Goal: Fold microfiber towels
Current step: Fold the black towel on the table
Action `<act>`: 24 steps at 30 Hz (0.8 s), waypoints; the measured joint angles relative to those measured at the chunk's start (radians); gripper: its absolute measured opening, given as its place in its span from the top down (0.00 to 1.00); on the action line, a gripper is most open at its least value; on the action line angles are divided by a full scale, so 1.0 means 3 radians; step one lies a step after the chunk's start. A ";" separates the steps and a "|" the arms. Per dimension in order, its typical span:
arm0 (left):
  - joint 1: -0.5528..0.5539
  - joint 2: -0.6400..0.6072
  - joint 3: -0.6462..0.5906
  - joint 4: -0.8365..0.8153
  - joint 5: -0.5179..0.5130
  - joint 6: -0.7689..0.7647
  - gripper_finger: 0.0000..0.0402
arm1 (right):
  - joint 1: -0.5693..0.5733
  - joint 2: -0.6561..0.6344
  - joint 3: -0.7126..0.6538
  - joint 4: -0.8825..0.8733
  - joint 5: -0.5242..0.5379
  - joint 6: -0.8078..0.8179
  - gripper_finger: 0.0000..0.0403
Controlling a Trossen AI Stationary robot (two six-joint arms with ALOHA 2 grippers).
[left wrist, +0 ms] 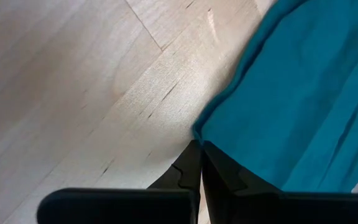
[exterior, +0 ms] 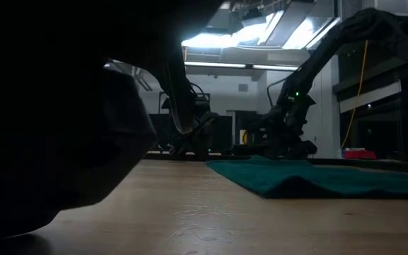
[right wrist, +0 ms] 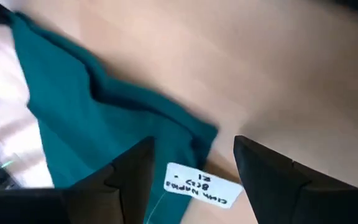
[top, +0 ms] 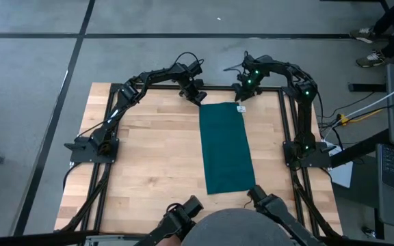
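The left hand [top: 198, 98] was at the far edge of the worktop [top: 149, 157], just beside the far left corner of the towel [top: 226, 146]. Its two fingers [left wrist: 194, 171] were closed together, tip against tip. In the left wrist view the tips met right at the corner of the cloth; whether any fabric was pinched between them, I cannot tell.

The right hand [top: 241, 96] was at the other far corner of the towel, also at the far edge of the worktop. Its fingers [right wrist: 135, 168] stood wide apart and held nothing. In the right wrist view, the corner of the cloth lay between them, and a small white tag [right wrist: 202, 185] with handwritten marks stuck out at the edge of the towel there. In the high view the tag [top: 241, 108] showed as a small white spot at the far right corner.

The towel was dark teal-green and lay flat on the light wooden worktop as a long narrow rectangle. It ran from the far edge toward the near edge, a little right of the middle. In the low view, the towel [exterior: 317, 180] showed as a low, flat shape with a slightly raised near edge, and both arms stood behind it.
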 joint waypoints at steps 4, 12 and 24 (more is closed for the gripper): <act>0.0000 0.0000 0.0000 0.0000 0.0000 0.0000 0.99 | 0.0081 0.0077 0.0083 -0.0143 0.0007 -0.0086 0.44; 0.0000 0.0000 0.0000 -0.0001 0.0000 0.0000 0.99 | 0.0213 0.0108 0.0086 -0.0251 0.0030 -0.0122 0.44; 0.0000 0.0000 0.0000 -0.0002 -0.0003 0.0000 0.99 | 0.0062 0.0177 0.0263 -0.0402 0.0260 -0.0259 0.44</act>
